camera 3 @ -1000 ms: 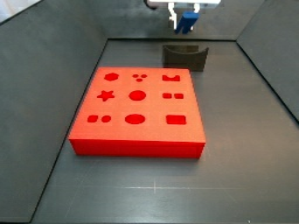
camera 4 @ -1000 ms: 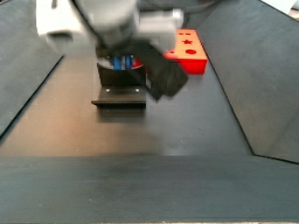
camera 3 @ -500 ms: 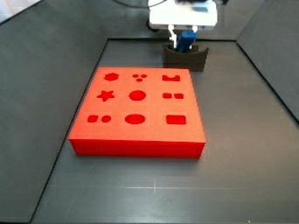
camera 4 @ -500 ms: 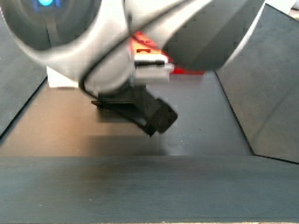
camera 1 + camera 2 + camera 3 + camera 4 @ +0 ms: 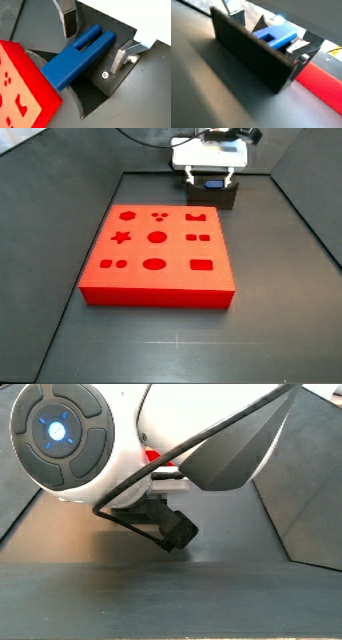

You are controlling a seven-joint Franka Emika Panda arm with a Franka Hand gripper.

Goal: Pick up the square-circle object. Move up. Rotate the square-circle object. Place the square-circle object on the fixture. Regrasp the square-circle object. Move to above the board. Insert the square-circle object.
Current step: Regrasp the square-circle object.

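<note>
pincer: down low at the fixture at the far end of the surface, straddling it [image 5: 97, 37]; in a side view the white hand sits right over the dark holder [image 5: 210, 178]
pincer state: fingers are apart, nothing squeezed; one silver finger [image 5: 68, 19] stands off one side of the blue piece and the second one [image 5: 123, 56] off the opposite side, with a visible gap on both
square-circle object: bright blue elongated block [image 5: 79, 56] lying tilted in the fixture, one end slotted/forked, and that end sits between the two fingers without touching either; from a wrist view its blocky blue end [image 5: 276, 36] pokes up above the holder's wall
object vs pincer: between the fingers, resting on the holder, not gripped
fixture: dark grey holder, its sloped inner faces show under the blue block [image 5: 90, 92]; in a wrist view its tall dark wall [image 5: 251, 57] hides part of the block; in a side view it's just beyond the far edge of the board [image 5: 213, 197]
board: big red slab [image 5: 156, 253] mid-surface with star, circle and square cut-outs; its corner shows right beside the holder in both wrist views [image 5: 20, 90] [image 5: 319, 85]
side view blocked: the arm's white body fills most of one frame [image 5: 120, 444], so only a dark bit of the rig shows below it, can't see the block there
</note>
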